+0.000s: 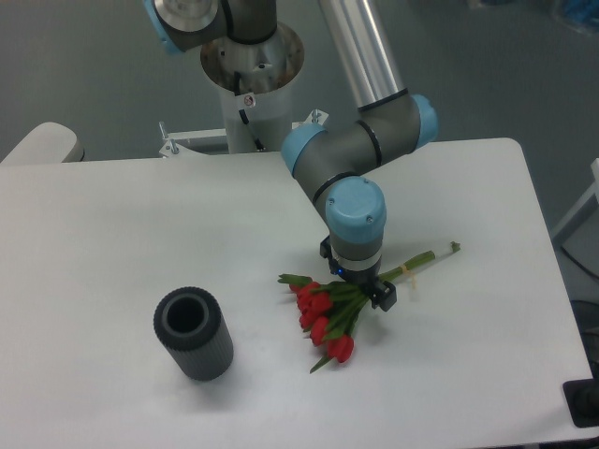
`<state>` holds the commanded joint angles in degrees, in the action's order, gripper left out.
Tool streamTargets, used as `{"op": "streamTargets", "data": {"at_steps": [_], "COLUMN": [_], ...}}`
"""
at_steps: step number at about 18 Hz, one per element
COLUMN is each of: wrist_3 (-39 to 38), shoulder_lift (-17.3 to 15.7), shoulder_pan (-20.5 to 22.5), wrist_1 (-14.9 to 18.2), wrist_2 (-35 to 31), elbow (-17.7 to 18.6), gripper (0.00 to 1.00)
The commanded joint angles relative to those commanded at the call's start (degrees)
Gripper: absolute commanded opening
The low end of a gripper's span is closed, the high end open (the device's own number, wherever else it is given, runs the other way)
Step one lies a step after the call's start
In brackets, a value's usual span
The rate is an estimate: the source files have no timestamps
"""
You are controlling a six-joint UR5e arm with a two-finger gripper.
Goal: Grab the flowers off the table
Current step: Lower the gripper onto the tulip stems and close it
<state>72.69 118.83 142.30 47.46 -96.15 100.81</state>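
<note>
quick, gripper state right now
Gripper: down over the flowers near where the stems meet the leaves; the fingers are open.

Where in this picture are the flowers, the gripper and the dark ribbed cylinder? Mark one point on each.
flowers (pixel 324 314), fixed camera, on a red bud.
gripper (pixel 368 292), fixed camera, between the fingertips.
dark ribbed cylinder (pixel 204 352), fixed camera, on its side wall.

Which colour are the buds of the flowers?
Red; the flowers show in the fixed camera view.
</note>
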Motion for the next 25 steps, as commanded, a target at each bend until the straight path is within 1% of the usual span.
{"op": "streamTargets", "data": {"at_steps": [7, 9, 15, 16, 18, 19, 21, 23, 25], "wrist_3": [0.4, 0.1, 0.1, 0.1, 0.3, 0.6, 0.7, 0.8, 0.8], "shoulder_lift": [0.5, 1.1, 1.3, 1.3, 1.5, 1.5, 1.6, 1.7, 1.6], "shoulder_pan": [-0.2, -0.3, -0.8, -0.8, -0.9, -0.9, -0.9, -0.9, -0.8], "wrist_1": [-0.4, -1.6, -1.6, -1.7, -1.8, -1.9, -1.9, -1.9, -1.9], "wrist_2": [-0.1, -0.2, -0.2, -0.2, -0.2, -0.2, -0.2, -0.3, -0.3], "elbow": [0.0, 0.2, 0.4, 0.3, 0.1, 0.1, -0.3, -0.3, -0.4], "gripper": [1.00, 1.00, 1.00, 0.97, 0.54, 0.47, 0.46, 0.36, 0.33]}}
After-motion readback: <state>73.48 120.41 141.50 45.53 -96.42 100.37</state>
